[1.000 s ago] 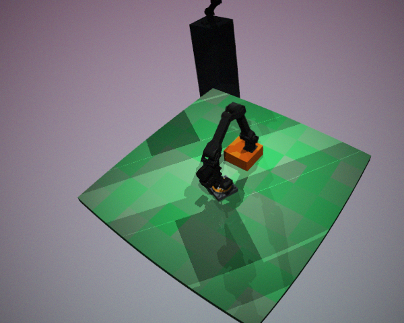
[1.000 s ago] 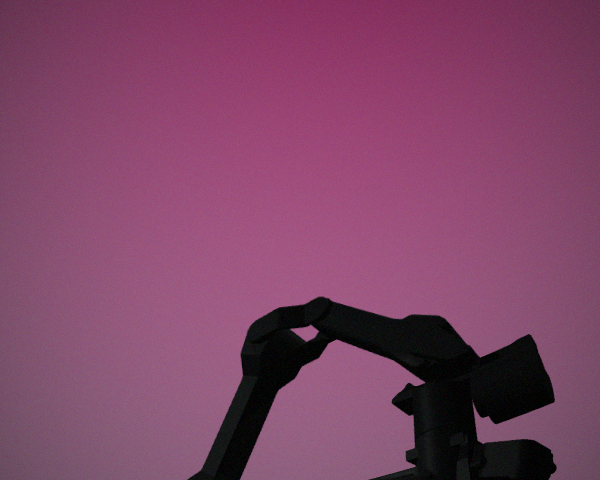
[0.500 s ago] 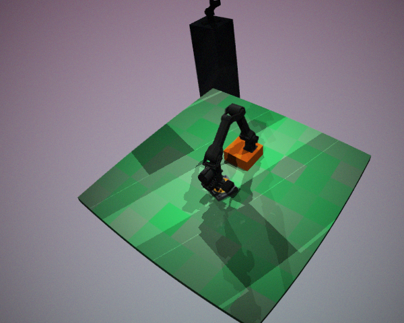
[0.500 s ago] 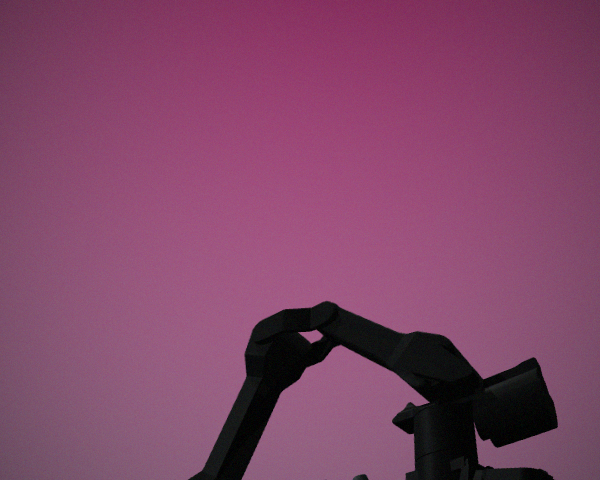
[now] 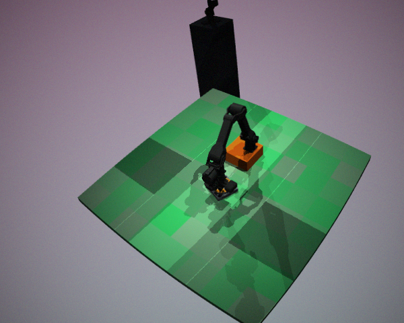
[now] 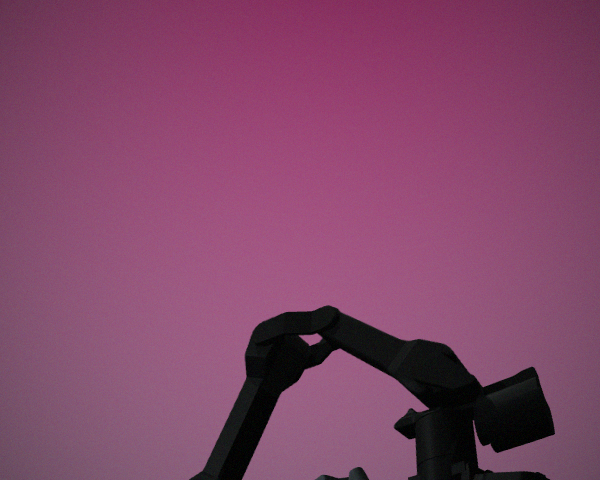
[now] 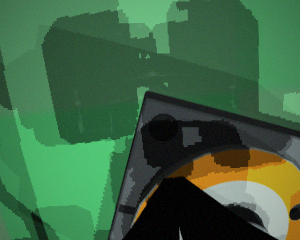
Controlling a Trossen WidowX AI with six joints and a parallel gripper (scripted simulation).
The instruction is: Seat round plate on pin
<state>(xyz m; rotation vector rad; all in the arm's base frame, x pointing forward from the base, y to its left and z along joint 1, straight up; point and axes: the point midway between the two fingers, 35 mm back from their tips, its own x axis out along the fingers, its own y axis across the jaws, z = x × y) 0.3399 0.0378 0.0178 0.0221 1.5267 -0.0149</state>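
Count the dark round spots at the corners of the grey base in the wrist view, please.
1: the dark round spot in the corner of the grey base near the top. The other corners are outside this view; more may be hidden.

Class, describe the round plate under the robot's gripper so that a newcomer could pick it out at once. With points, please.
On the green patchwork table top [image 5: 170, 219], find the black robot arm [image 5: 220, 138] [image 6: 367, 338] rising from an orange block [image 5: 236, 158]. Its far end hangs over a square dark-grey base [image 5: 219, 198] [image 7: 295, 145]. The round orange plate [image 5: 222, 192] [image 7: 275, 170] lies there, set apart from the angular orange block by its curved rim and pale centre.
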